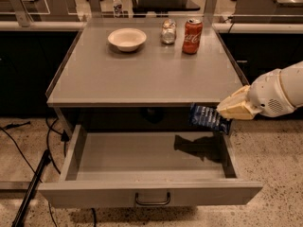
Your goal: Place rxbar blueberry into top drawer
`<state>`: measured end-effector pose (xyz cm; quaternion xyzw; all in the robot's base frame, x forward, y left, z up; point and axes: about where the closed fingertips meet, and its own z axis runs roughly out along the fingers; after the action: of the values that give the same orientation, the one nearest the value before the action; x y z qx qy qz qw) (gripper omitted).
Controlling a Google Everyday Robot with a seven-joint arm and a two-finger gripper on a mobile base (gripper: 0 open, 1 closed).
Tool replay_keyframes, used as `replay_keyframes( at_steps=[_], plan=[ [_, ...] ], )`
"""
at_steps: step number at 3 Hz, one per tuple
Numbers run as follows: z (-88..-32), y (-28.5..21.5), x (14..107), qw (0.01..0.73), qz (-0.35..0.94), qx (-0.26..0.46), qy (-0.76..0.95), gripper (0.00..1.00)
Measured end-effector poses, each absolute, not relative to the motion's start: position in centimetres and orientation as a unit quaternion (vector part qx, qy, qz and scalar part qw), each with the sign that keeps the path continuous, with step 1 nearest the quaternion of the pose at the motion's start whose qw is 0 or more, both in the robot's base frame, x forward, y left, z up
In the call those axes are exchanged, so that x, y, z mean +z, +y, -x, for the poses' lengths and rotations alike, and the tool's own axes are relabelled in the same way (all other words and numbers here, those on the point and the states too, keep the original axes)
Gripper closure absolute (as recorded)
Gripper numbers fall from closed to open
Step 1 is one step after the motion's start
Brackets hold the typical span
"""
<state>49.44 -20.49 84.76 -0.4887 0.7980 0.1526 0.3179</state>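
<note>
The top drawer (75, 154) is pulled open below the grey table, its inside bare, with a dark bar handle (152, 200) at the front centre. My gripper (226, 111) reaches in from the right, shut on the rxbar blueberry (206, 117), a dark navy wrapper with pale lettering. The bar hangs just under the table's front edge, above the right end of the open drawer, and casts a shadow on the drawer floor.
On the table top (142, 74) stand a white bowl (127, 38), a small glass jar (168, 32) and a red soda can (192, 29) near the back. Black cables (49, 143) and a stand leg lie on the floor at left.
</note>
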Motion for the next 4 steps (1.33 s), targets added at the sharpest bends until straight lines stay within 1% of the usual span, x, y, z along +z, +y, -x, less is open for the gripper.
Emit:
replay_keyframes(
  at_steps=[2, 4],
  plan=[
    [-49.3, -19.5, 79.6, 0.321, 0.513, 0.123, 0.787, 1.0],
    [-50.1, -17.4, 75.4, 0.346, 0.529, 0.123, 0.765, 1.0]
  ],
)
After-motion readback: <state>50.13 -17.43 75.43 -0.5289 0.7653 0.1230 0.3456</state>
